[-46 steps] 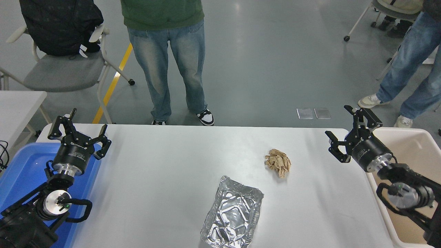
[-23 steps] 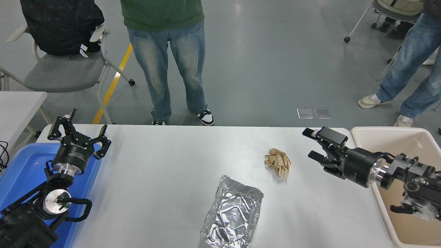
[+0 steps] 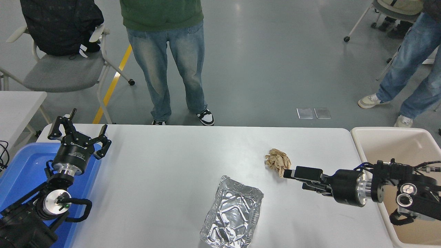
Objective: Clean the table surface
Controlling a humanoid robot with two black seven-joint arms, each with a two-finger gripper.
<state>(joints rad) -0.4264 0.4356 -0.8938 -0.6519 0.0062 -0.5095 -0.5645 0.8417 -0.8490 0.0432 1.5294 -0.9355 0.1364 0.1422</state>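
One high head camera on the robot's side, looking forward and down across the table.

There is a single view, so nothing is shared with a second one. It looks from above over the table surface, whose near edge runs out of the bottom of the picture while its far edge lies across the middle. Beyond that edge the grey floor fills the upper half, where a standing person is cut off at the waist by the top border. The left arm enters at the lower left corner and the right arm from the right edge, both close to the lens.
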